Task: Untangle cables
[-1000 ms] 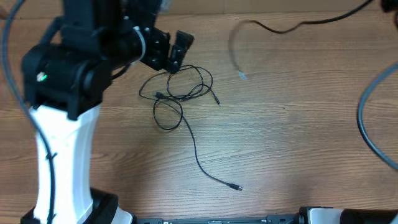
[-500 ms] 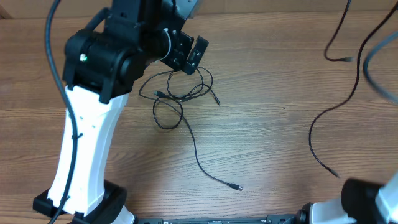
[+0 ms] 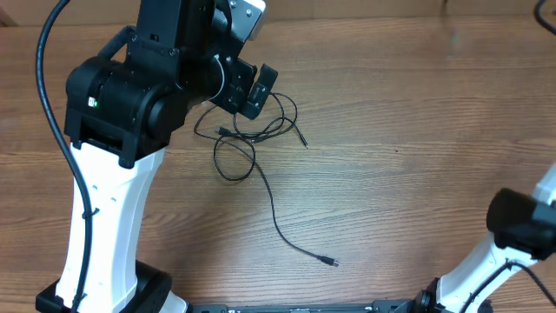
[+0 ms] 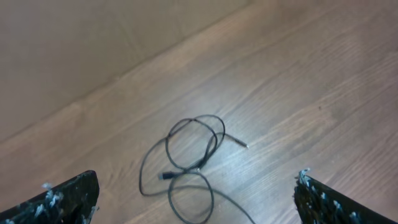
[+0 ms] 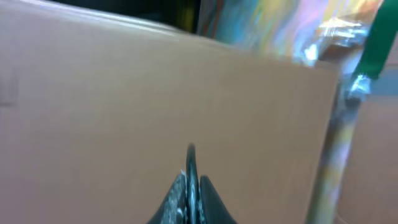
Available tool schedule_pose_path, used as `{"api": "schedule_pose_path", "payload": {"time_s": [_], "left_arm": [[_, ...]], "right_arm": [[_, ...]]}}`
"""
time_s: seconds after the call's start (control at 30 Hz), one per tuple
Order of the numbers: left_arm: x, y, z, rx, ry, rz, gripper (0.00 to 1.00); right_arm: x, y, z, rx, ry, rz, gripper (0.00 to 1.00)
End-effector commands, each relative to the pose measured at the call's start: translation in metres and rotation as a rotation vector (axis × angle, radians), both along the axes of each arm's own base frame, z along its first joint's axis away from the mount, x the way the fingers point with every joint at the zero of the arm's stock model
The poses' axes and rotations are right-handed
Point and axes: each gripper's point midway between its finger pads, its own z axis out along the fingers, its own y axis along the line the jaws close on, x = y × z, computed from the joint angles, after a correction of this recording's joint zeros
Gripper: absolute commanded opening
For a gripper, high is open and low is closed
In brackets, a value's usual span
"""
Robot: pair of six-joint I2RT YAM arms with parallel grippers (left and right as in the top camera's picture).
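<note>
A thin black cable (image 3: 252, 130) lies in tangled loops on the wooden table (image 3: 408, 174). Its tail runs to a plug (image 3: 328, 261) near the front. My left gripper (image 3: 250, 89) hangs over the back of the loops, open wide and empty. The left wrist view shows its two fingertips (image 4: 68, 196) far apart, with the loops (image 4: 193, 146) and a plug (image 4: 165, 176) below between them. My right gripper (image 5: 191, 179) is raised outside the overhead view, shut on a thin black cable (image 5: 190, 155) that sticks up between its jaws.
The left arm's white column (image 3: 104, 217) stands at the front left. Part of the right arm (image 3: 521, 224) shows at the front right edge. The right wrist view faces a brown cardboard surface (image 5: 124, 93), with a colourful blur at its top right.
The second cable that hung at the right has gone up out of the overhead view with the right arm. The left gripper has come down slightly over the loops. The tangled cable has not moved.
</note>
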Motion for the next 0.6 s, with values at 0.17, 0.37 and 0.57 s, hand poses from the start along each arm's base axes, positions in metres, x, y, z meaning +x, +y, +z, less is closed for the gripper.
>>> {"api": "schedule_pose_path", "payload": {"time_s": [0.17, 0.37, 0.57], "left_arm": [[0.018, 0.004, 0.027, 0.02, -0.153, 0.015, 1.0], [0.034, 0.011, 0.045, 0.023, -0.246, 0.082, 1.0], [0.037, 0.01, 0.049, -0.001, -0.255, 0.096, 1.0]], "right_arm": [[0.03, -0.114, -0.063, -0.184, 0.06, -0.372, 0.04], [0.031, -0.233, -0.179, -0.145, 0.31, -0.516, 0.04], [0.03, -0.282, -0.291, -0.005, 0.541, -0.475, 0.04]]}}
